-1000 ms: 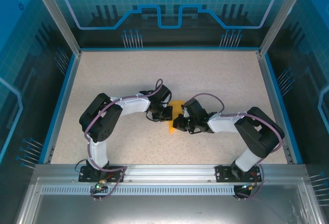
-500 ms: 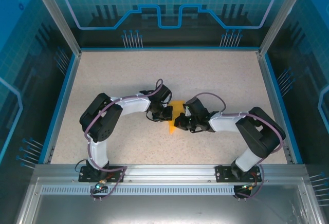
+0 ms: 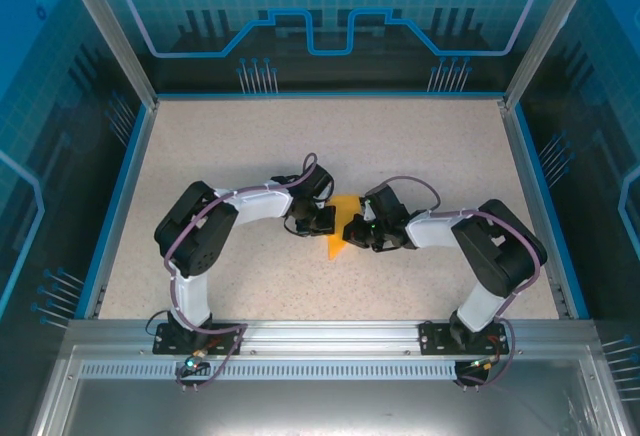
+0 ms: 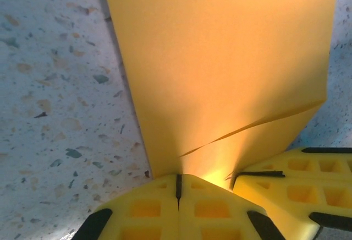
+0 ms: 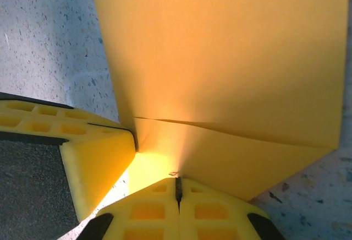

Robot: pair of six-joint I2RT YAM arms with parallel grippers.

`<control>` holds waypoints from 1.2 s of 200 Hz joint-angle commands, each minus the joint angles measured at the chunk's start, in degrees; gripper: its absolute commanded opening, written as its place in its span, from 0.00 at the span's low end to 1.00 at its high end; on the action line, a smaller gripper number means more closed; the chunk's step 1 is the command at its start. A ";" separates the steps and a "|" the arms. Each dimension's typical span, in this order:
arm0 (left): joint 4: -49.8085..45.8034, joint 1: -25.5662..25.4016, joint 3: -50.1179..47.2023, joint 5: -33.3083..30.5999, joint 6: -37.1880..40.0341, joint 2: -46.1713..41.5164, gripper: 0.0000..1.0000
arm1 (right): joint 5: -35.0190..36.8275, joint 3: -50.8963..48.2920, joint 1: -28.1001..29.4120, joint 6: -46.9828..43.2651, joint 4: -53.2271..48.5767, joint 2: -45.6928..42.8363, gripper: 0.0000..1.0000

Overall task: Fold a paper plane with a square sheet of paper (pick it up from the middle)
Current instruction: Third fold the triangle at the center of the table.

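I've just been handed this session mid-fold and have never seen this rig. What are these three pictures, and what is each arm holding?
These are two robot arms bolted at the near edge of a speckled table. The wide picture looks down from above and behind them, with the left arm on its left. The two close-ups come from a camera on each wrist, looking along that arm's own yellow fingers. The left end effector and the right end effector meet tip to tip in the middle of the table. Between them is the orange-yellow paper, with a folded layer showing. In each close-up the fingers are shut on an edge of that paper.
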 commanded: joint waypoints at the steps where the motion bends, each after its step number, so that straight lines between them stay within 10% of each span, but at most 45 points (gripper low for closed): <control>1: -2.27 0.44 -2.73 -0.26 2.18 -4.13 0.06 | 1.30 -1.31 -0.37 -0.06 -2.12 1.53 0.00; 87: 15.00 -0.70 -15.28 15.26 -6.87 -10.59 0.00 | 1.00 -1.46 -0.39 0.25 -2.10 1.06 0.00; 240: 15.89 -2.50 -20.75 11.25 -6.65 -4.86 0.00 | -2.22 -2.25 2.10 -4.77 3.57 -2.42 0.00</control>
